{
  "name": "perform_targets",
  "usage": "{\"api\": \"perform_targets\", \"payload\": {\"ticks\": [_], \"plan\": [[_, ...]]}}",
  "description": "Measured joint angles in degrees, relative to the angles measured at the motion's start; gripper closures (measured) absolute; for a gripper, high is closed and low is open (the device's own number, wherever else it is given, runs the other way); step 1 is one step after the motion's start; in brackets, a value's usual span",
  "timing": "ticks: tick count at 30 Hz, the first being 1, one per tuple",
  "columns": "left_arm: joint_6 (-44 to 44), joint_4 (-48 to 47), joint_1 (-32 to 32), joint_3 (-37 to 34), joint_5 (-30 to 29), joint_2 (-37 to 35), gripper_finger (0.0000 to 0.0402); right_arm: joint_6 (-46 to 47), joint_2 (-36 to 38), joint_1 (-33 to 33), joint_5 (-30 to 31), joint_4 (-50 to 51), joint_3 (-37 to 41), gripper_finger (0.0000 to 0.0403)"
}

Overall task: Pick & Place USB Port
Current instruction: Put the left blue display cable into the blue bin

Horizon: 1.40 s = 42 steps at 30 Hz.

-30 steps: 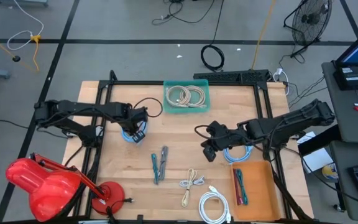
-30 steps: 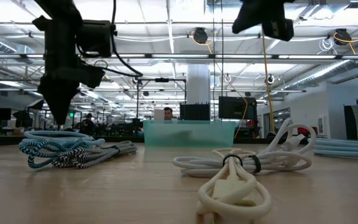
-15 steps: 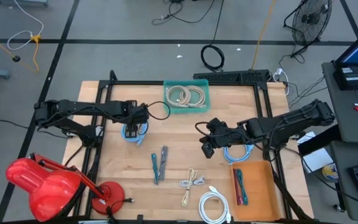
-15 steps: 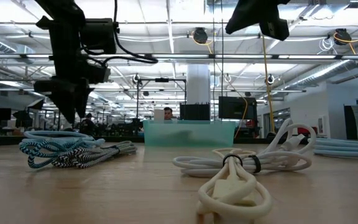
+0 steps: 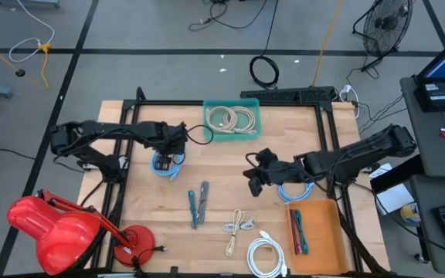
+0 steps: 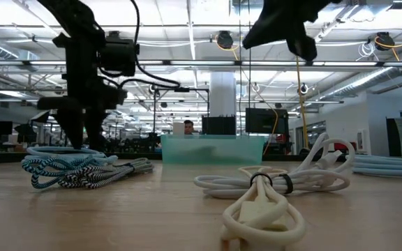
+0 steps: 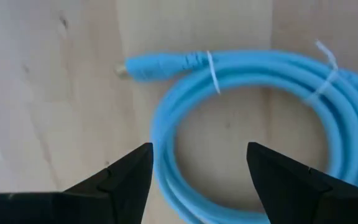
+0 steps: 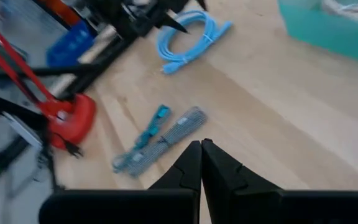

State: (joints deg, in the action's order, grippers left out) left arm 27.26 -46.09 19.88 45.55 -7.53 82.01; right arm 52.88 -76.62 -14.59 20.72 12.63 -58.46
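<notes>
Left hand (image 5: 170, 151) hangs over the blue cable (image 5: 165, 164) near the worktop's (image 5: 222, 177) left edge, fingers (image 7: 126, 177) apart and straddling the coil's rim, nothing gripped. The coil's far loops are cut off in the left wrist view; its plug (image 7: 160, 63) lies flat on bare wood. Right hand (image 5: 255, 181) hovers mid-worktop, fingers together and empty. Open wood lies between the two hands.

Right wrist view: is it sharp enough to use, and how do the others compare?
Right wrist view: soft throughout, the light-blue cable smeared. Left wrist view: that cable fairly crisp between the open fingers. Low view: arms silhouetted against bright ceiling lights.
</notes>
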Motion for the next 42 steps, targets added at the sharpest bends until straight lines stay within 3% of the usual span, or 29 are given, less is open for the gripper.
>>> {"api": "perform_targets", "payload": {"ticks": [5, 15, 18, 23, 24, 35, 42], "plan": [[1.03, 4.45, 0.02, 0.03, -2.46, 3.56, 0.0137, 1.41, 0.0, -0.1, -1.45, -13.35, 6.22, 0.0403], [0.47, 6.31, 0.6, 0.42, 0.98, 11.21, 0.0149, 2.11, 0.1, -0.3, -1.41, -14.6, 7.28, 0.0403], [-2.01, 5.92, 0.5, 0.44, 1.07, 12.18, 0.0195, 2.05, 0.23, -0.3, -1.39, -14.65, 7.28, 0.0403], [-8.13, 3.7, 0.97, 1.13, 2.0, 12.54, 0.0356, 2.37, 0.22, -0.3, -1.41, -14.65, 7.28, 0.0403], [-10.63, 3.12, 1.47, 1.66, 2.42, 12.66, 0.0373, 2.46, 0.22, -0.3, -1.43, -14.64, 7.28, 0.0403], [-42.21, -5.23, 8.67, 4.38, 4.61, 12.92, 0.0388, 2.61, 0.23, -0.23, -1.49, -14.63, 7.28, 0.0403], [-49.85, -6.43, 13.85, 4.38, 11.28, 12.92, 0.0388, 3.44, 0.22, -0.23, -1.5, -14.99, 7.28, 0.0403]]}}
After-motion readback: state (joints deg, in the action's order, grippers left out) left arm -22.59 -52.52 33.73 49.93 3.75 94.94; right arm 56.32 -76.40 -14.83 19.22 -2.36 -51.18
